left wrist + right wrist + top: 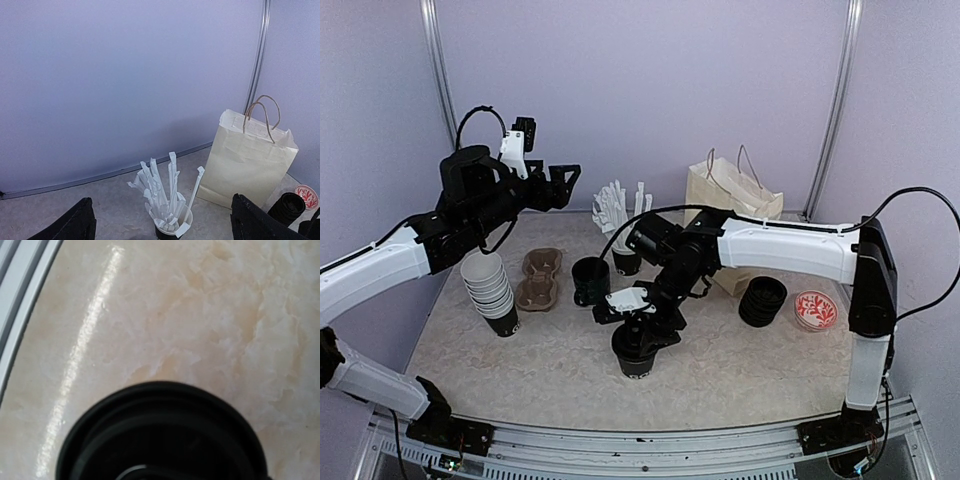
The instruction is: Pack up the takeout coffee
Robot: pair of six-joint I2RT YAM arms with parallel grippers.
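Note:
A black takeout cup (pixel 636 362) stands at the table's front centre with a round black lid (pixel 638 340) on top. My right gripper (pixel 642 326) is right above it, touching or nearly touching the lid. In the right wrist view the lid (pixel 160 440) fills the bottom of the frame and the fingers cannot be made out against it. A stack of white cups, black at the bottom, stands at the left. My left gripper (pixel 563 186) is raised high at the back left, open and empty, its fingers (pixel 82 220) far apart.
A cardboard cup carrier (pixel 540 278) lies beside the cup stack. A glossy dark mug (pixel 590 280), a cup of white straws (pixel 618 215) (pixel 167 200), a paper bag (pixel 730 195) (pixel 252 160), a stack of black lids (pixel 761 300) and a red-patterned dish (pixel 814 310) stand around.

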